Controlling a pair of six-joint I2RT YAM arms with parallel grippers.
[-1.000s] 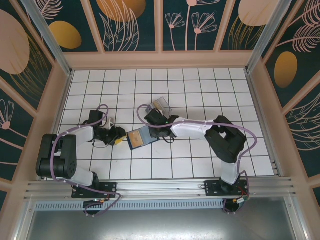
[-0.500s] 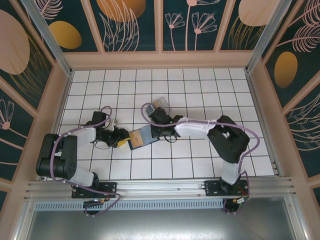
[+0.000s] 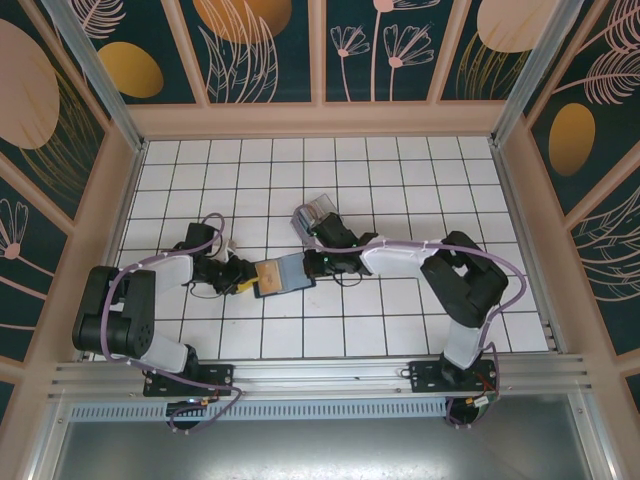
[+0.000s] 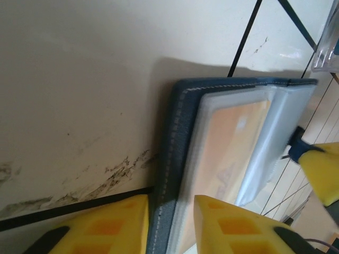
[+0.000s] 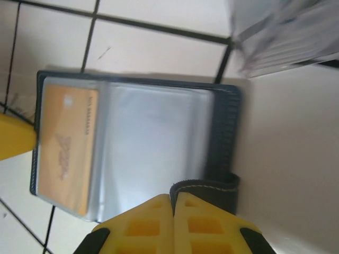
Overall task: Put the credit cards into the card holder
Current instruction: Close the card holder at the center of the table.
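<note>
Card holder (image 3: 284, 275): we find it open, orange card (image 5: 66, 149) in its pocket.
Left fingers (image 4: 116, 225): straddling its edge.
Right fingers (image 5: 153, 225): shut at its bent-up edge (image 5: 206, 186).

The left claw (image 4: 170, 225) shows two yellow fingers (image 4: 108, 225) at the bottom of the frame, set on either side of the near edge of the open dark navy card holder (image 4: 177, 111), which lies flat on the pale tiled worktop (image 4: 79, 79). An orange-yellow card (image 4: 228, 137) sits under its translucent grey pocket. Another yellow fingertip (image 4: 323, 172) touches the holder's far side. A clear plastic corner (image 4: 328, 42) sits top right.
</note>
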